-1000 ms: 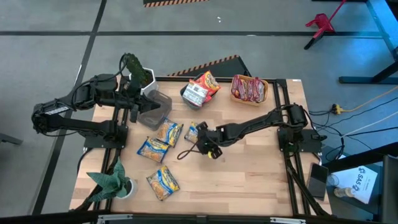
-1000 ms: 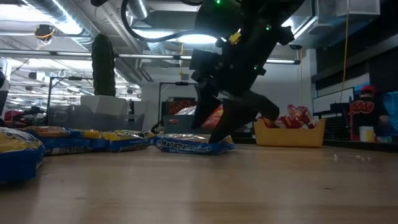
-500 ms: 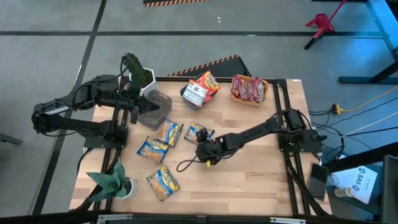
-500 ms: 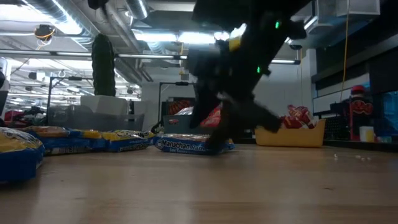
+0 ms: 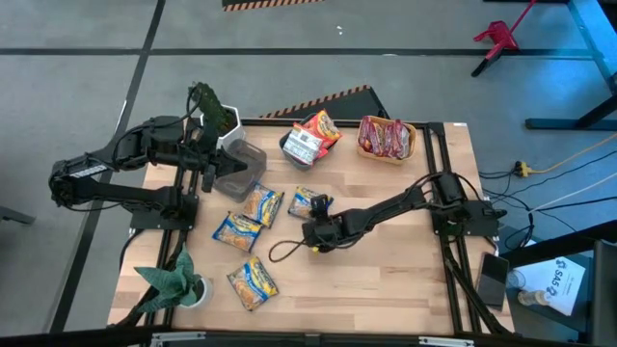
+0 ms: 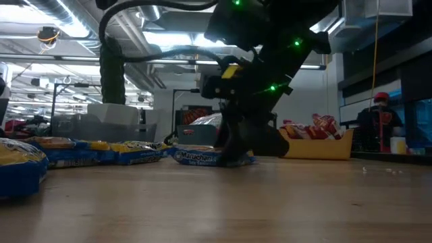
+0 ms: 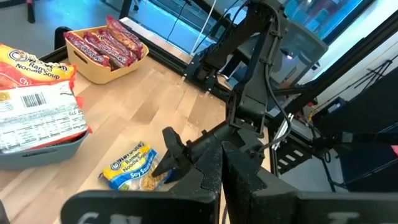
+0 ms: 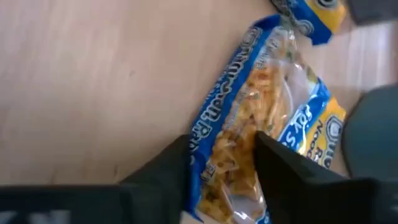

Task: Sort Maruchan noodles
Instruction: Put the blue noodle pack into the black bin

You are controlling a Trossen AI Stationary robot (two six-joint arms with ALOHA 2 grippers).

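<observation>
Several blue-and-yellow Maruchan noodle packets lie flat on the wooden table. One packet (image 5: 305, 203) (image 8: 249, 124) (image 6: 196, 157) lies mid-table, and my right gripper (image 5: 313, 226) (image 8: 222, 142) has come down on its near end and is closing on it. The other packets (image 5: 261, 204) (image 5: 237, 229) (image 5: 253, 280) lie to its left. My left gripper (image 5: 206, 162) (image 7: 221, 177) hangs shut and empty above the grey bin (image 5: 239, 166) at the far left. My right gripper is closing about one long blue edge (image 8: 200, 146) of the packet, near one end. One finger (image 8: 174, 163) stands outside that edge, and the other finger (image 8: 273, 158) lies on the packet's clear top. The fingers slant down from the table's right. The packet lies flat on the table.
A dark bin (image 5: 289, 149) with orange and white packets and a yellow bin (image 5: 413, 135) of red packets stand at the far edge. Potted plants stand at the far left (image 5: 212, 108) and near left (image 5: 175, 280). A cable loop (image 5: 281, 253) trails from the right arm. A person shows beyond the table (image 6: 381, 125).
My right gripper has sunk toward the table and shifted a little toward its left edge, onto the mid-table packet. It has rolled at the wrist, and its fingers have drawn closer together. The packet stays flat on the table.
</observation>
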